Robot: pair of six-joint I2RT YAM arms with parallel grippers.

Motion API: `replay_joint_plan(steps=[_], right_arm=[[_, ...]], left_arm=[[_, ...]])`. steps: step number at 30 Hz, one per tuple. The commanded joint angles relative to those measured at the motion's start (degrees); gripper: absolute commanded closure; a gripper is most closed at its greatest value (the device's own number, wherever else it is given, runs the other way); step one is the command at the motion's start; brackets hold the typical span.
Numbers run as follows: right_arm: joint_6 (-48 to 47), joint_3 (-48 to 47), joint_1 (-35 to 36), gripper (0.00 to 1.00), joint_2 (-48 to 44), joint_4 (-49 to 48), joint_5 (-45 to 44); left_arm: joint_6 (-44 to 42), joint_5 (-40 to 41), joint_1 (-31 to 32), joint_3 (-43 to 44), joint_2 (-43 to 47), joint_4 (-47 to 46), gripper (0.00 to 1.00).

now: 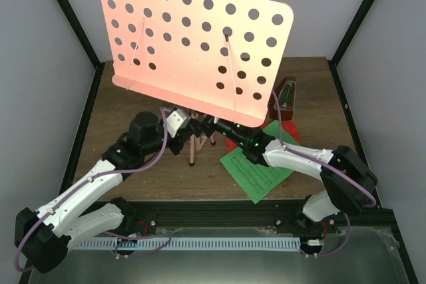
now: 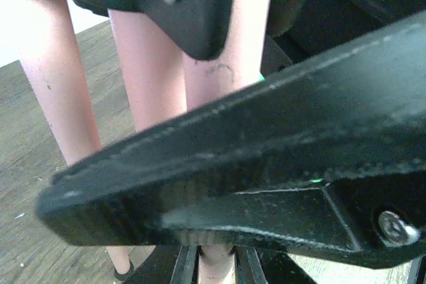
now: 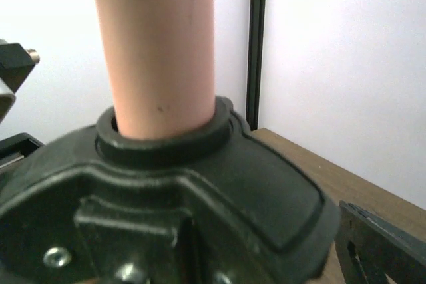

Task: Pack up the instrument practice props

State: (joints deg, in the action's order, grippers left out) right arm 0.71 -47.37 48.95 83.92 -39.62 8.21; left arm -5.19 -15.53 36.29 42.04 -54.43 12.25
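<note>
Top: nothing packed yet. Music stand (image 1: 200,51) upright mid-worktop (image 1: 133,104), desk unfolded. Green sheet (image 1: 256,171) and red sheet (image 1: 291,129) lie flat front-right, metronome (image 1: 287,94) back right. Left tool (image 1: 188,124) and right tool (image 1: 216,126) meet at the tripod.
Left wrist: tool pinching a pink leg (image 2: 153,78).
Right wrist: tool spread beside the hub (image 3: 200,184), pole (image 3: 156,44) rising from it, no grip.
My read: stand first; sheets and metronome untouched.
</note>
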Motion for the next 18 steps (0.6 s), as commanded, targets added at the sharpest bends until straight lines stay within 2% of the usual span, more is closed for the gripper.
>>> replay_joint_plan(steps=[1, 4, 14, 18], right_arm=[[-2.3, -2.8, 0.0, 0.05, 2.4, -2.0, 0.2], [-2.7, -3.1, 0.1, 0.12, 2.9, -2.5, 0.5], [-1.6, -1.9, 0.1, 0.54, 2.0, -4.5, 4.5], [-1.1, -1.7, 0.1, 0.61, 1.4, -4.6, 5.1]], left_arm=[[0.0, -3.1, 0.5, -1.4, -1.2, 3.9, 1.00], [-0.1, -3.0, 0.5, -1.6, -1.3, 3.8, 1.00], [-0.2, -2.4, 0.7, -1.2, -2.4, 3.9, 1.00], [-0.5, -2.0, 0.7, -1.2, -2.4, 3.8, 1.00]])
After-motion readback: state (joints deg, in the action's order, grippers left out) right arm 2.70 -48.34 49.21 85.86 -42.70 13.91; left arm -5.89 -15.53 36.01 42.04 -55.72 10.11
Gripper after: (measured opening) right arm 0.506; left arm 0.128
